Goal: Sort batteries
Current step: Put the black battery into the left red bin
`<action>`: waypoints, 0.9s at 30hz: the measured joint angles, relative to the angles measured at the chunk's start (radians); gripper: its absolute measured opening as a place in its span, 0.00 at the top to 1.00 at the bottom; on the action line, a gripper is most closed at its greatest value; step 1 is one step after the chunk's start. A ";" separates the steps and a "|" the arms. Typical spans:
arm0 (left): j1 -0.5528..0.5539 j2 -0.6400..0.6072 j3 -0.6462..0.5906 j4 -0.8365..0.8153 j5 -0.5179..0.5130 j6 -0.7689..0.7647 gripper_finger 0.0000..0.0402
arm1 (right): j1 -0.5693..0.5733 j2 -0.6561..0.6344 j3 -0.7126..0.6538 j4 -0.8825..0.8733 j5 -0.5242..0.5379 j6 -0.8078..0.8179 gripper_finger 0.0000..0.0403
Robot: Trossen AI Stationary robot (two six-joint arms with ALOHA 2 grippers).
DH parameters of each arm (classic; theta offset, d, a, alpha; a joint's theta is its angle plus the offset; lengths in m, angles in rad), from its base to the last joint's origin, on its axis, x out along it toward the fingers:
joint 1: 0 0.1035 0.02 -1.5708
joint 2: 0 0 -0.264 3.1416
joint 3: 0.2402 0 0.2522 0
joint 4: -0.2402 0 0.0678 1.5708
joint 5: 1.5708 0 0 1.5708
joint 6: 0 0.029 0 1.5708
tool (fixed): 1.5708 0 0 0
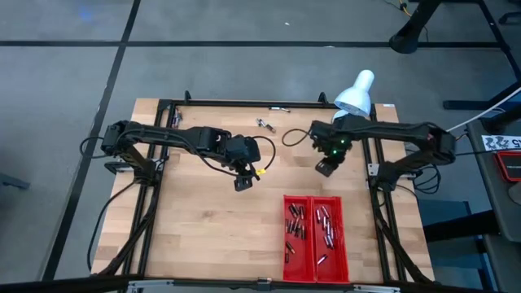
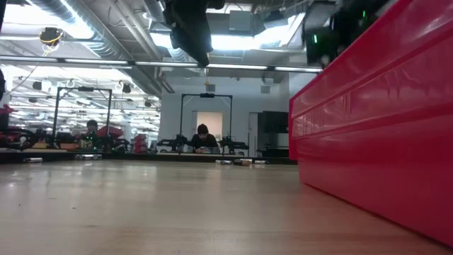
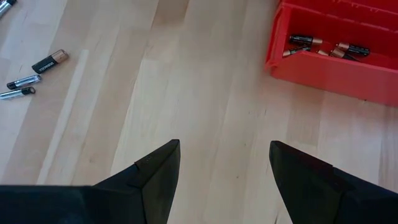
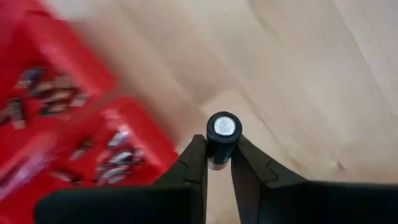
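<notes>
My right gripper [image 1: 326, 168] hangs above the wood just beyond the far end of the red tray [image 1: 315, 236] and is shut on one battery [image 4: 224, 127]. The tray's two compartments hold several batteries [image 1: 295, 226] [image 1: 326, 228]. My left gripper [image 1: 242, 183] hovers left of the tray, open and holding nothing [image 3: 224, 155]. A few loose batteries [image 3: 48, 62] [image 3: 18, 87] lie flat on the table; others [image 1: 264, 124] lie near the far edge. My right gripper pinches the battery's dark side [image 4: 219, 149] between its two fingertips [image 4: 198, 152]. The fingers slant steeply down from above. The battery stands roughly along the fingers, its round silvery end [image 4: 224, 127] facing the wrist, and is lifted clear of the table.
A white lamp head [image 1: 356, 94] sits at the table's far right corner. A black frame [image 1: 244, 103] runs along the table's far edge and sides. Bare wood lies between the left gripper and the tray [image 3: 205, 93]. In the low view the tray's wall [image 2: 375, 120] fills the right.
</notes>
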 joint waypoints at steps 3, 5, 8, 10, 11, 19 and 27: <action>0.000 0.000 0.000 0.000 0.000 -0.001 0.41 | 0.088 -0.021 0.079 0.017 -0.002 0.020 0.89; 0.000 0.000 0.000 0.000 0.000 -0.002 0.41 | 0.158 -0.028 0.122 0.051 -0.001 0.043 0.89; 0.005 0.000 0.000 0.000 0.000 -0.003 0.41 | 0.266 -0.030 0.159 0.144 -0.001 0.073 0.89; 0.010 0.000 0.000 0.001 0.000 -0.002 0.41 | 0.333 -0.031 0.159 0.220 -0.001 0.085 0.89; 0.013 0.000 0.000 0.002 0.000 0.000 0.41 | 0.363 -0.031 0.152 0.257 -0.002 0.087 0.89; 0.047 0.000 0.000 0.010 0.000 0.023 0.41 | 0.500 0.013 0.079 0.444 0.012 0.118 0.89; 0.083 0.000 0.000 0.008 0.020 0.033 0.41 | 0.510 0.037 0.071 0.467 0.039 0.107 0.88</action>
